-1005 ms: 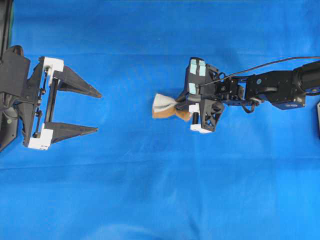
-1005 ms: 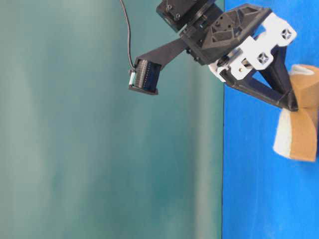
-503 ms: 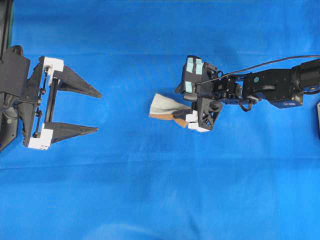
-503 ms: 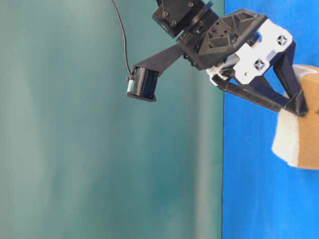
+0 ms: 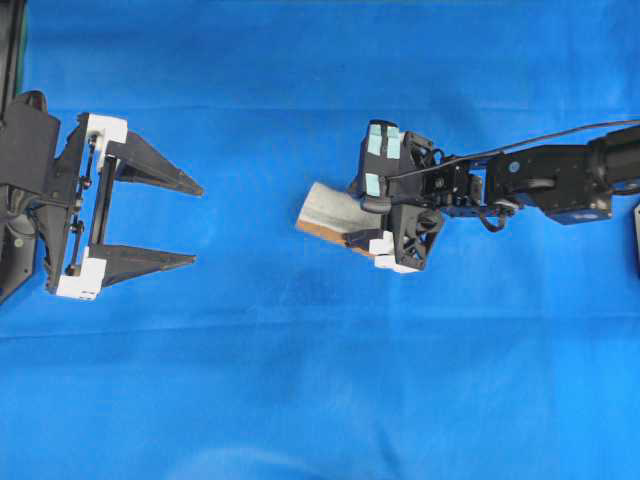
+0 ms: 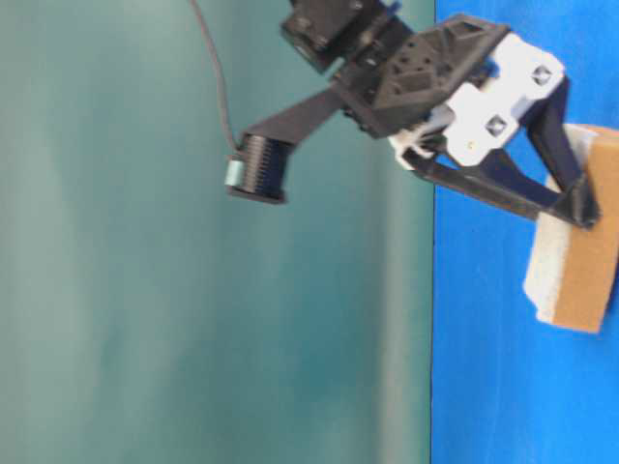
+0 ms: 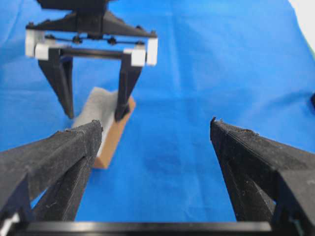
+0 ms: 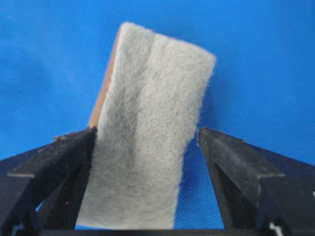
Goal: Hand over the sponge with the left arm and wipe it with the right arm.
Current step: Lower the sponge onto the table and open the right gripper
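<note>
Now we find the sponge (image 5: 330, 208) lying flat on the blue table (image 5: 300, 380), grey fibrous face up and tan foam beneath, a little toward the right of the table's middle and well away from every edge. Our right gripper (image 5: 352, 218) stands over it with its fingers spread wide; in the right wrist view one finger seems to touch the sponge's tan side while the other stands a little clear, so we judge that nothing is gripped. Our left gripper (image 5: 198, 224) hangs wide and empty near the left edge of the table, well apart from the sponge, its tips aimed toward it. We judge the handover to be done and the wiping stage ending or interrupted, with the sponge set down. If more wiping is wanted, we think the right fingers need to squeeze in across the sponge's width and press it flat before sliding it. We see no brand, label or readable writing anywhere.
</note>
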Controlling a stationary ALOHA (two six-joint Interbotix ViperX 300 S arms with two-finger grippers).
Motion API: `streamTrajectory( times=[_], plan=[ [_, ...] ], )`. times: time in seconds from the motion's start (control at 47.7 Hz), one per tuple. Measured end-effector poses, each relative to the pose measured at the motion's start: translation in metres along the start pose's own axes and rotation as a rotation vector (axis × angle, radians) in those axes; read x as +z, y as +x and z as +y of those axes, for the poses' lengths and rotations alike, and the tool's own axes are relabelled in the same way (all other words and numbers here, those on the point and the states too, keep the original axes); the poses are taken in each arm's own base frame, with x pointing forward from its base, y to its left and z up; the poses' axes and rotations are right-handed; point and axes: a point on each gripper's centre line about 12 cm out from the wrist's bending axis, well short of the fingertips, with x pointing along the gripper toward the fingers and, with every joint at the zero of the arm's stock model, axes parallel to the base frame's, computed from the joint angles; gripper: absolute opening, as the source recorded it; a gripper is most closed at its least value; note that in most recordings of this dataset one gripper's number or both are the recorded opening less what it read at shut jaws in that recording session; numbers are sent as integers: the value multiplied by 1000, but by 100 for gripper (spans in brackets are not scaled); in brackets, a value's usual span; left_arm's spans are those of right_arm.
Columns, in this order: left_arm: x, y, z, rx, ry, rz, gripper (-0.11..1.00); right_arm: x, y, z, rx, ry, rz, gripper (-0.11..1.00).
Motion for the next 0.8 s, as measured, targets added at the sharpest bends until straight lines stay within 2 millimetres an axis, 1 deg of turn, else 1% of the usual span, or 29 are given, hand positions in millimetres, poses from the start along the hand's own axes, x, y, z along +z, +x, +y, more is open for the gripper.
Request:
streamTrajectory(
  times=[0.272, 0.545, 0.691, 0.796],
  plan=[
    [0, 0, 0, 1, 1, 0, 88, 24, -33, 11, 27, -23, -42, 74],
    [0, 0, 0, 0, 2, 0, 88, 52, -80, 14, 42, -29, -116, 74],
    [0, 0, 0, 1, 1, 0, 88, 59, -101, 16, 50, -34, -151, 74],
    [0, 0, 0, 0, 2, 0, 88, 59, -116, 17, 53, -36, -178, 74]
  ],
)
